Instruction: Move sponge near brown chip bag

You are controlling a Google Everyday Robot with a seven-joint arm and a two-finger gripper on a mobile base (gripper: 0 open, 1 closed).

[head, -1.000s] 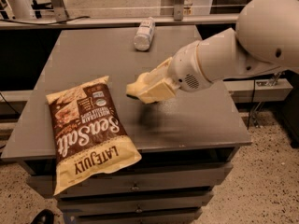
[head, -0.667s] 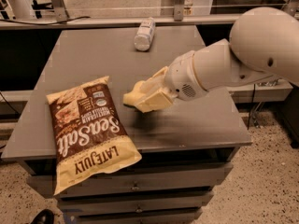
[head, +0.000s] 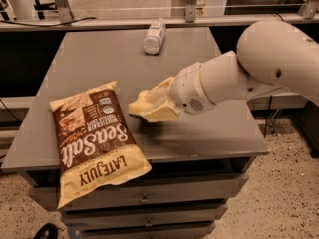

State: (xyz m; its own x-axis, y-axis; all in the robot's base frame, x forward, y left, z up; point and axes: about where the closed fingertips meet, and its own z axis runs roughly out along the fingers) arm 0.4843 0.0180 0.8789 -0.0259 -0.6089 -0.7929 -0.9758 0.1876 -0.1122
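- Tool: at the end of the arm, reaching in from the right over the worktop. It is opening to let go of the sponge. Tool and sponge are the same pale yellow, so the line between them is hard to trace.
- Sponge: at the tool's tip, clear of the worktop by the look of the shadow beneath it, and just right of the bag's upper right edge.
- Bag: lies flat at the front left of the worktop, its lower end hanging past the front edge above the drawers.
- Bottle: on its side at the back edge, well apart from tool and bag.
- Change, tool: over the last second it has travelled left and downward, from mid-worktop toward the bag. The larger share of the move came first, and the latest step is small.
- Change, arm: the forearm has dropped along with the tool and now angles lower across the worktop.
- Change, other items: none; bag and bottle lie as they did.
- Meaning for task: the carry looks almost complete, since the sponge is already near the bag. What remains, by my judgement, is to finish releasing it.
- Caution: any further drift left could put the sponge on the bag or nudge the bag's overhanging end.
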